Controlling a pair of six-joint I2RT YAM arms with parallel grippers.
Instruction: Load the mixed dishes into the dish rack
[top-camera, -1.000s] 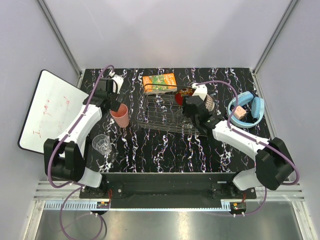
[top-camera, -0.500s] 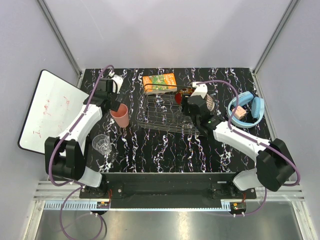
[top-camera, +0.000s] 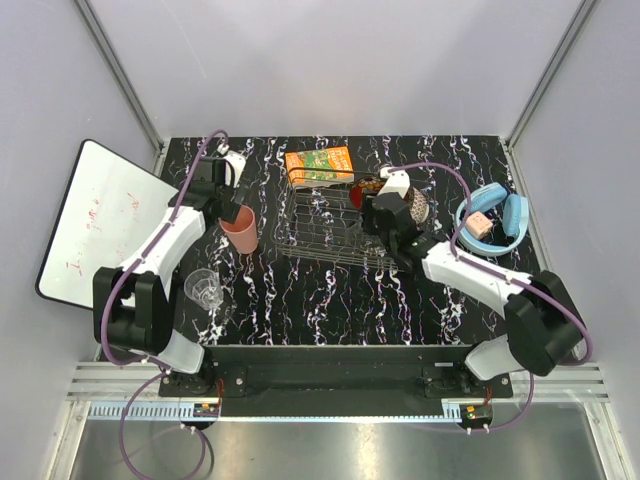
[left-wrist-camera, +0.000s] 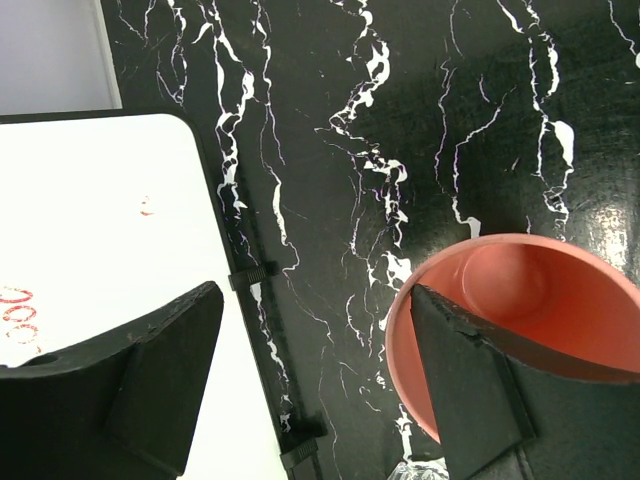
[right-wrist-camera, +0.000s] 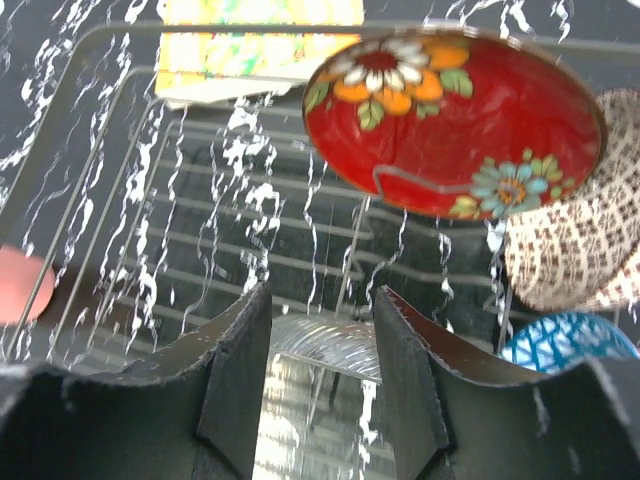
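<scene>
You are holding the right gripper open over the clear glass bowl. Its fingers are parted over the ribbed glass, low over the right part of the dish rack. Just beyond it, the red floral plate is leaning at the far-right wires. The brownish patterned bowl and the blue patterned bowl are lying just to its right. If you are pushing farther, the bowl may be striking the plate, and the smooth glass may be slipping away.

The left gripper is standing wide open and is holding nothing. One finger is over the near rim of the salmon-pink cup, which is sitting left of the rack. Closing off-centre could be tipping the cup.
</scene>
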